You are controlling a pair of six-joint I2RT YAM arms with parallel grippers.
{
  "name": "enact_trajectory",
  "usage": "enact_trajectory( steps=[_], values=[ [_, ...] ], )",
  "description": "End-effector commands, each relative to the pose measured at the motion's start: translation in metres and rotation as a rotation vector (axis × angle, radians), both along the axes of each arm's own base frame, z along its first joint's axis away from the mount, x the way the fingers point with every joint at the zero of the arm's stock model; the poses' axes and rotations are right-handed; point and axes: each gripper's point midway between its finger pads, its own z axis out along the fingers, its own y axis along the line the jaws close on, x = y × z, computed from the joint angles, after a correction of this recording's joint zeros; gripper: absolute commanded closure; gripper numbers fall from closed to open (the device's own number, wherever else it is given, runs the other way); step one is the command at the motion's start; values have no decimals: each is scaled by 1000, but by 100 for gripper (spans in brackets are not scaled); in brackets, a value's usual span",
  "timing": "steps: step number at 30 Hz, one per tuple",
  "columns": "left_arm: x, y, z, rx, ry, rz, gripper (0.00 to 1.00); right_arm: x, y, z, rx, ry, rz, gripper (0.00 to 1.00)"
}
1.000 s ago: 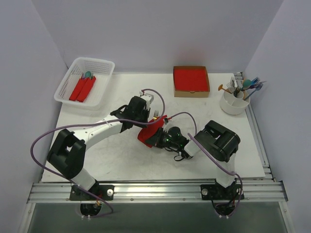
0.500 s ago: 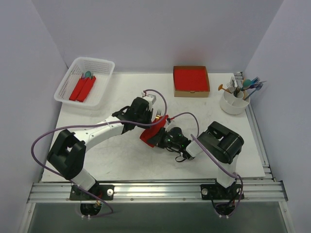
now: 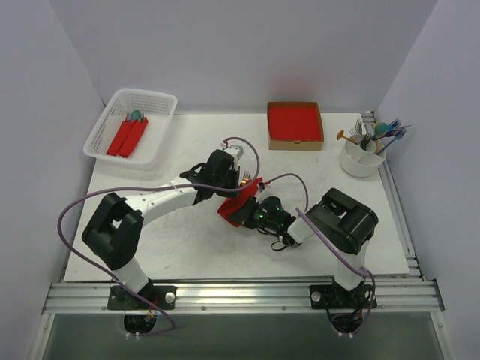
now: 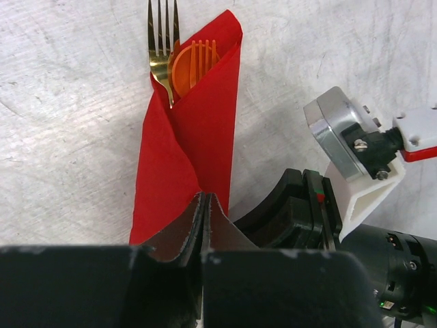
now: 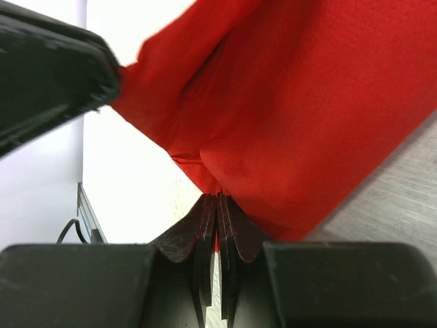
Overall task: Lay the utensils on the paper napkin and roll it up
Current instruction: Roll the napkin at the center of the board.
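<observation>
The paper napkin [image 4: 198, 130] is folded into a narrow red wrap around the utensils. A gold fork [image 4: 162, 27] and an orange fork [image 4: 194, 58] stick out of its far end. My left gripper [image 4: 205, 198] is shut on the napkin's near end, where the folds meet. From the other side my right gripper [image 5: 218, 199] is shut on a lower edge of the napkin [image 5: 307, 102]. In the top view the napkin [image 3: 238, 201] lies mid-table between the left gripper [image 3: 227, 174] and the right gripper [image 3: 253, 210]. The fork tines [image 3: 245, 177] show at its far end.
A white basket [image 3: 142, 93] at the back left holds red rolls. A brown cardboard box [image 3: 295, 145] with a red stack sits at the back centre. A white cup [image 3: 360, 165] of utensils stands at the right edge.
My left gripper and its forearm have shifted a little to the right, and the napkin bundle has moved with it. Both grippers stay shut on the napkin.
</observation>
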Motion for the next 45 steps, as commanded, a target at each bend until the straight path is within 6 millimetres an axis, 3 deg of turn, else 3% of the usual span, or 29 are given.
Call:
enact_trajectory(
  steps=[1, 17, 26, 38, 45],
  values=[
    [12, -22, 23, -96, -44, -9, 97, 11, -8, 12, -2, -45, -49, 94],
    [19, -21, 24, -63, -60, -13, 97, 16, -16, 32, -13, -84, -69, 89],
    [20, -20, 23, -55, -64, -18, 98, 29, -41, 39, -48, -100, -141, 89],
    [21, -22, 22, -52, -66, -25, 98, 35, -62, 27, -123, -71, -191, 88],
    [20, -24, 25, -60, -71, -29, 97, 41, -58, 26, -67, -78, -119, 89]
  ],
)
